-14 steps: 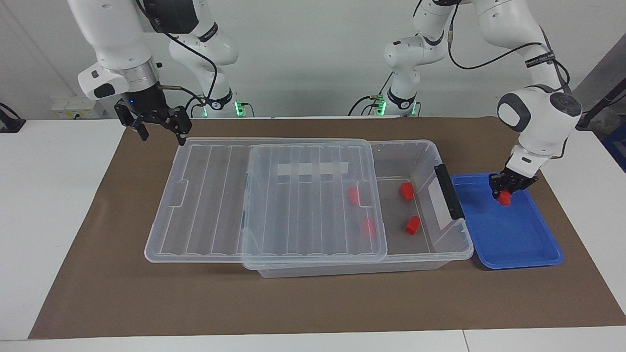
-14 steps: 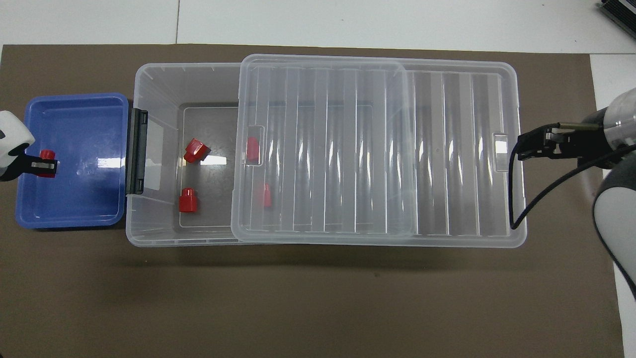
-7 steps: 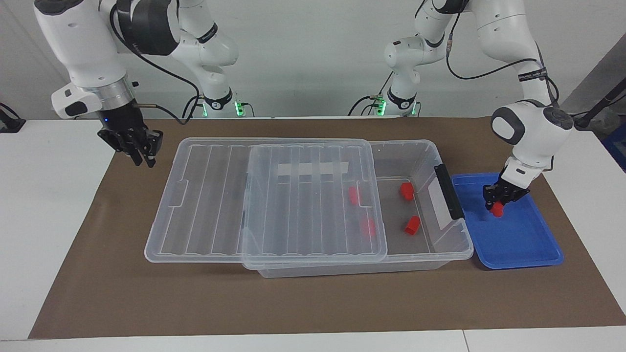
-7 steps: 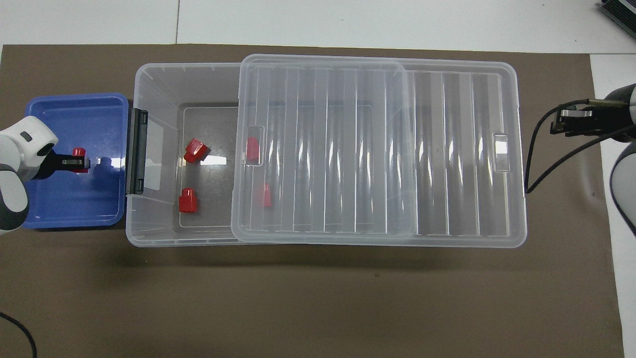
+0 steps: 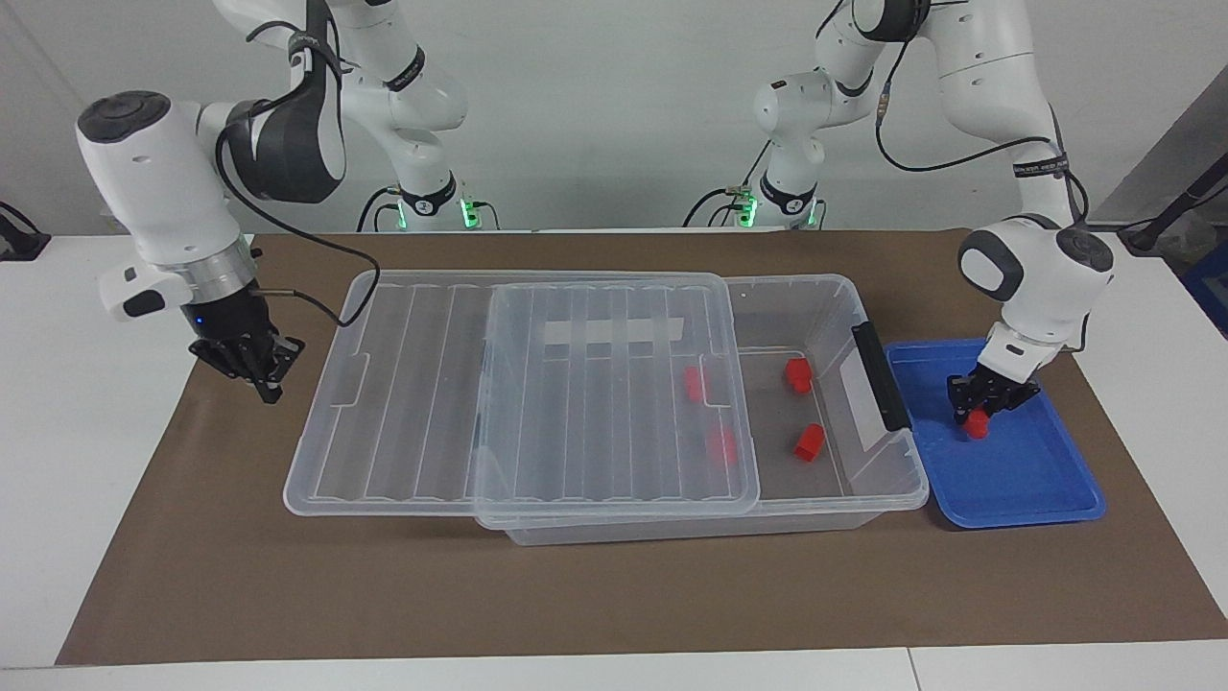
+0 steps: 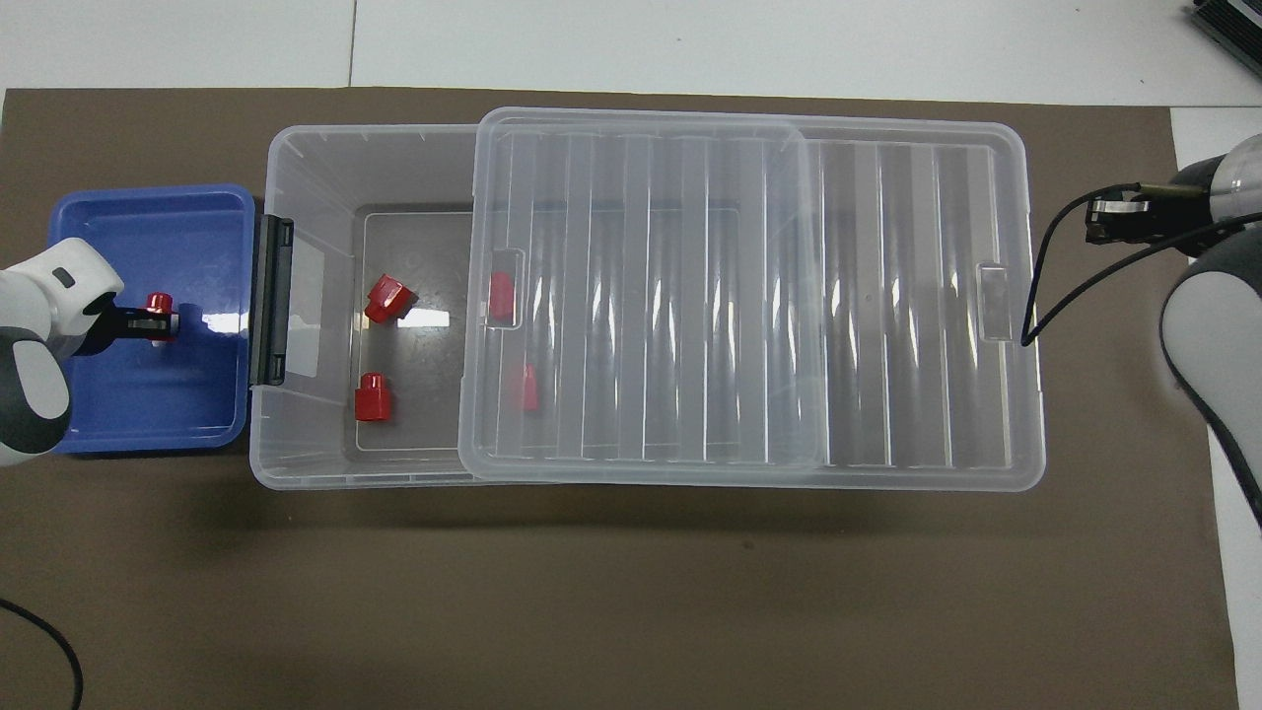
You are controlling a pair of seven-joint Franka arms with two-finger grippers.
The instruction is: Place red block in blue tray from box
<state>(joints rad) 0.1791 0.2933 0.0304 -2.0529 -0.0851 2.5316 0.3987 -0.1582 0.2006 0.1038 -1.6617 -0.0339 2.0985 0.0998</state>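
My left gripper (image 5: 979,415) (image 6: 163,320) is shut on a red block (image 5: 977,427) (image 6: 155,300) and holds it low inside the blue tray (image 5: 1036,480) (image 6: 148,227). I cannot tell whether the block touches the tray floor. The clear box (image 5: 825,297) (image 6: 306,168) lies beside the tray. Two more red blocks (image 5: 798,374) (image 5: 809,441) lie on its uncovered floor. Another two (image 5: 693,382) (image 5: 721,446) show through the lid. My right gripper (image 5: 269,389) (image 6: 1092,219) is shut on nothing, over the brown mat beside the lid's end.
The ribbed clear lid (image 5: 537,384) (image 6: 749,296) sits slid toward the right arm's end and overhangs the box there. A black clip handle (image 5: 881,374) (image 6: 271,301) is on the box wall next to the tray. A brown mat (image 5: 614,595) covers the table.
The right gripper shut and swung along the lid's end, down toward the mat. The left gripper carried the red block lower and toward the tray's middle.
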